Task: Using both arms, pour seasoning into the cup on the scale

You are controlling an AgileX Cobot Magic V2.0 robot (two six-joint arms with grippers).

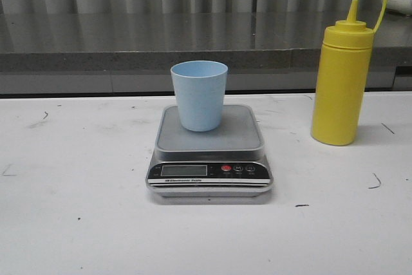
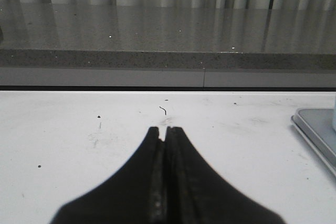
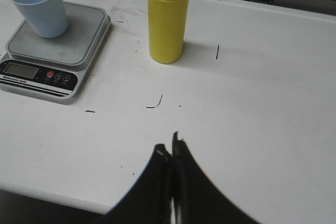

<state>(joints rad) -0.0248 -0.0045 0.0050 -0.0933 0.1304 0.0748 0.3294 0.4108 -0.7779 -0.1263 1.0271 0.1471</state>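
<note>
The pale blue cup [image 1: 199, 94] stands upright on the grey platform of the silver scale [image 1: 210, 161] at the table's middle. The yellow seasoning bottle [image 1: 340, 82] stands upright to the right of the scale, its cap hanging open on its strap. Neither arm shows in the front view. In the left wrist view my left gripper [image 2: 166, 131] is shut and empty over bare table, with a corner of the scale [image 2: 318, 132] off to one side. In the right wrist view my right gripper [image 3: 169, 144] is shut and empty, well short of the bottle [image 3: 166, 19], the cup [image 3: 39, 4] and the scale [image 3: 70, 51].
A grey stone ledge [image 1: 129, 49] runs along the table's far edge, with a curtain behind it. The white table [image 1: 77, 210] carries small black marks. Its near edge shows in the right wrist view [image 3: 47, 190].
</note>
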